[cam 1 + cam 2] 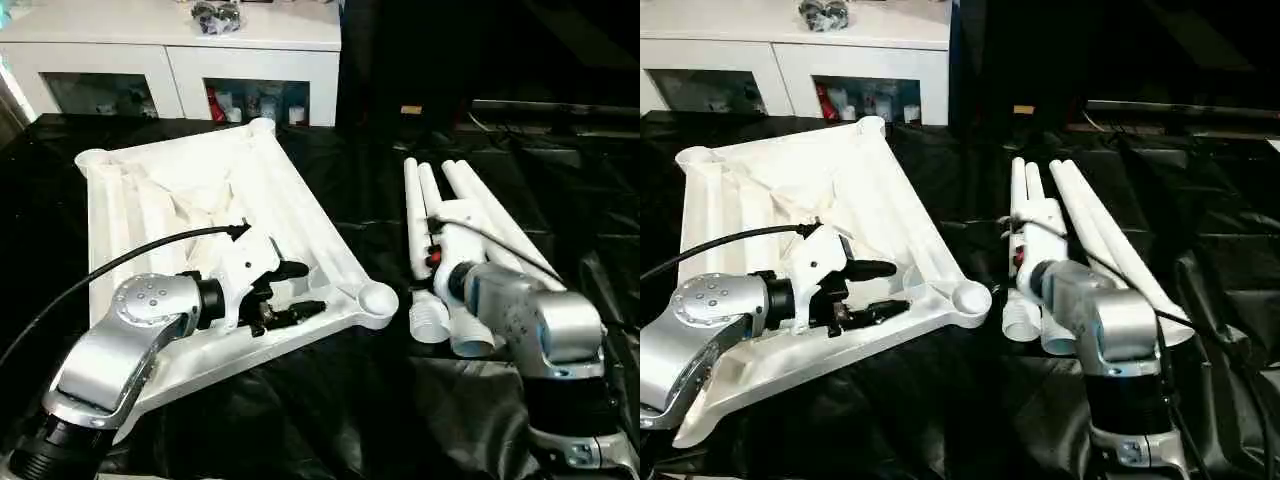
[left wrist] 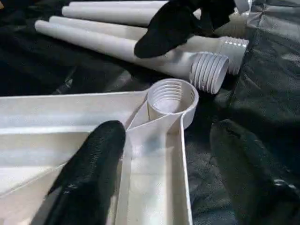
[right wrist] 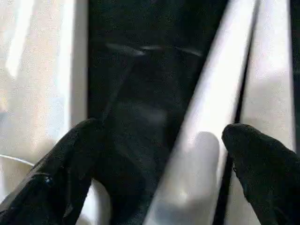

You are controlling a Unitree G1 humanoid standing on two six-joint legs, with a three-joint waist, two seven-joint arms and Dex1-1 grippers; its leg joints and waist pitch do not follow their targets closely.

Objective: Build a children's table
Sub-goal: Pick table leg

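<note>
The children's table lies in parts on a black sheet. Its white tabletop (image 1: 200, 190) is upside down with the ribbed underside up, and a round threaded corner socket (image 2: 171, 96) sits at its near right corner. My left gripper (image 1: 305, 290) is open astride the tabletop's near rim, just short of that socket. One finger (image 2: 93, 159) is inside the rim and the other is outside, over the sheet. To the right, several white tube legs (image 1: 470, 215) lie side by side with their threaded ends (image 1: 430, 322) toward me. My right gripper (image 3: 159, 154) hangs open over the legs with one leg between its fingers.
A white cabinet (image 1: 170, 60) with glass doors stands beyond the tabletop at the back left. The black sheet (image 1: 350, 400) covers the whole work surface, with wrinkles at the right. A cable (image 1: 150, 250) loops above my left forearm.
</note>
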